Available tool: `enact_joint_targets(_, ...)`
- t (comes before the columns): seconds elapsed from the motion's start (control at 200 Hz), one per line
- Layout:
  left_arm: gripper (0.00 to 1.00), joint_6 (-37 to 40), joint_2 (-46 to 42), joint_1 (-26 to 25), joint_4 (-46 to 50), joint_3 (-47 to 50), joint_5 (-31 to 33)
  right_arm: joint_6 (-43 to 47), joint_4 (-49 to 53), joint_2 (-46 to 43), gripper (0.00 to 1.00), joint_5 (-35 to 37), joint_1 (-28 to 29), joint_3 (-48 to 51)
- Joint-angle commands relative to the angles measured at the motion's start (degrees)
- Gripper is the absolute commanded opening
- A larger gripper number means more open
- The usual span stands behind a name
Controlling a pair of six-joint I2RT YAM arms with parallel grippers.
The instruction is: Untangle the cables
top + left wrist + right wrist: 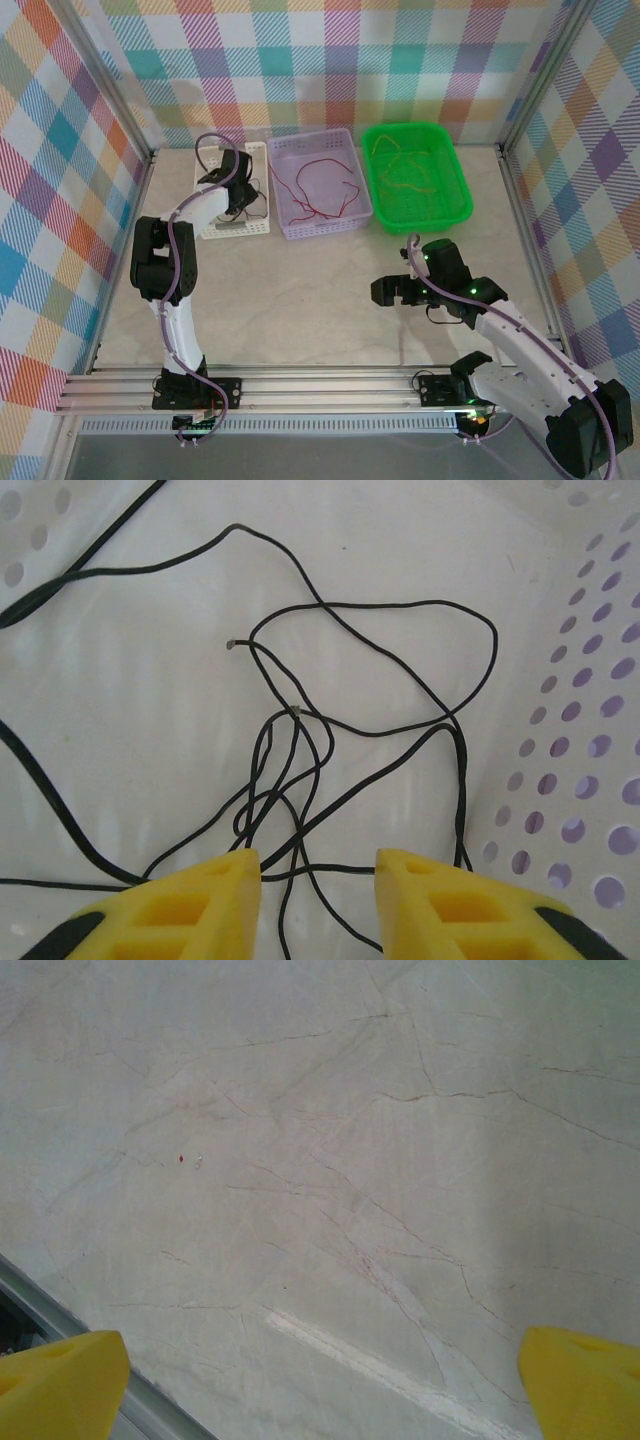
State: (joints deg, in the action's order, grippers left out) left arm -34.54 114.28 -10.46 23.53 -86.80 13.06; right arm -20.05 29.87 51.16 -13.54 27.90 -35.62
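Note:
Several thin black cables (459,780) lie looped and crossed on the floor of a white perforated basket (590,730). My left gripper (318,865) hangs open just above them, one black strand running across the gap between its yellow fingers (210,900). In the top view the left gripper (240,200) reaches down into the white basket (215,232). A red cable (318,188) lies in the purple basket (320,228). Yellow-orange cable (405,175) lies in the green basket (458,205). My right gripper (392,292) is open over bare table, holding nothing.
The three baskets stand side by side at the back of the marble table (300,1160). Checked walls close in the back and sides. An aluminium rail (300,385) runs along the near edge. Open tabletop lies between the baskets and the arm bases.

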Motion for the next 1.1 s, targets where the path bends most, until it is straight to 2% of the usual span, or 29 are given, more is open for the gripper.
enact_joint_targets(0.0,0.37,1.1,0.2,0.1,1.7,-2.2,0.5,0.4,1.1,-0.3,1.0,0.5,0.5,0.2)
enact_joint_targets(0.42,0.68,3.5,-1.8,0.4,1.1,-3.5,1.3,0.1,1.3,-0.4,1.0,1.8,0.6,0.1)
enact_joint_targets(0.58,0.76,5.5,-2.4,0.4,1.3,-5.3,0.0,-1.4,3.0,1.9,1.0,4.7,0.6,-0.7)
enact_joint_targets(0.675,0.86,6.0,-3.6,0.3,0.6,-5.2,0.2,-1.4,3.9,3.6,1.0,4.4,0.6,-1.8)
enact_joint_targets(0.725,1.0,6.2,-3.9,0.4,0.9,-5.7,0.2,-1.1,4.1,4.2,1.0,4.0,0.6,-2.2)
enact_joint_targets(0.825,1.0,7.1,-3.5,0.3,3.3,-8.7,0.6,-0.1,3.4,3.0,1.0,3.0,0.6,-1.9)
enact_joint_targets(0.965,1.0,8.8,-3.9,0.4,5.3,-11.7,0.9,0.4,2.2,-1.8,1.0,5.3,0.6,-0.6)
enact_joint_targets(1.095,1.0,8.4,-7.1,0.2,2.3,-9.0,1.1,-0.3,1.3,-6.5,1.0,9.1,0.6,1.3)
